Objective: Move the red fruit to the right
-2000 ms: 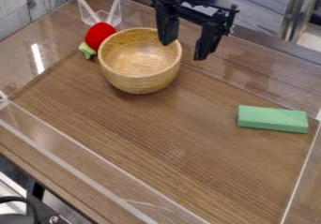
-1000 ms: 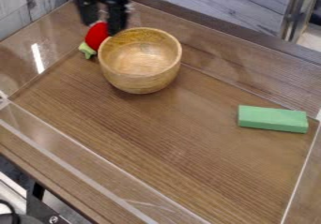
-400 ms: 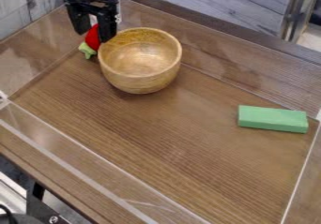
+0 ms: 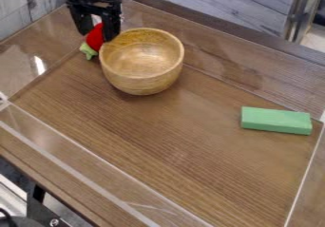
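Gripper (image 4: 94, 26) is pointing straight down at the far left of the table, just past the bowl's (image 4: 143, 62) upper-left rim; its two black fingers are spread apart, one on each side of the fruit (image 4: 93, 36); nothing is clamped as far as I can see, though whether the pads actually touch the red skin is too small to tell.

Fruit sits right beside the bowl on its left, outside it, resting on the table (image 4: 165, 145); only a bit of red shows between the fingers, plus a light green leafy bit poking out lower left, next to the bowl's wall; can't tell if the fruit and bowl are touching, they're at least very close.

Bowl itself is wooden, upright, with nothing in it that I can see.

Green block (image 4: 276, 121) lies flat well off to the bowl's right and a bit nearer the camera, well apart from everything else.

Clear low walls run round the table edge; a glare patch sits on the left wall, left of the bowl.
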Robot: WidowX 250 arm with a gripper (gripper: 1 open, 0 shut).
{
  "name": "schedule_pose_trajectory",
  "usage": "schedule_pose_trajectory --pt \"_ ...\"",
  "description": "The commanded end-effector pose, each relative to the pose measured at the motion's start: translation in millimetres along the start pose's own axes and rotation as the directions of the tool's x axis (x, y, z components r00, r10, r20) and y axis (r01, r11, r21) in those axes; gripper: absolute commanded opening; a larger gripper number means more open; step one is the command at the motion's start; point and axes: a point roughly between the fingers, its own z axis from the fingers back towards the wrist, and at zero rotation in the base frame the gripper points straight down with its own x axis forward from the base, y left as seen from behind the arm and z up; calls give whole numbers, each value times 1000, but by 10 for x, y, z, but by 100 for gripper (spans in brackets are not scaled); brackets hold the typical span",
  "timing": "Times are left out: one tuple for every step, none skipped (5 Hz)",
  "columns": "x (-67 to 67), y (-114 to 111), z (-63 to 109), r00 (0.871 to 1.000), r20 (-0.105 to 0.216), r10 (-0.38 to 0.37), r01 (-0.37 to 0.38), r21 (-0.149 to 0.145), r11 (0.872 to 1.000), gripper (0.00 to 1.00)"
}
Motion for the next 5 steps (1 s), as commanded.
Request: schedule_pose_trajectory --pt "182 72 187 997 79 26 -28 28 999 100" --pt "272 95 145 995 90 50 -53 30 998 100" --pt "332 145 135 985 103 141 -145 36 989 100" --pt "374 190 121 969 112 221 -226 41 973 100" --pt "422 141 215 973 118 198 -204 40 978 100"
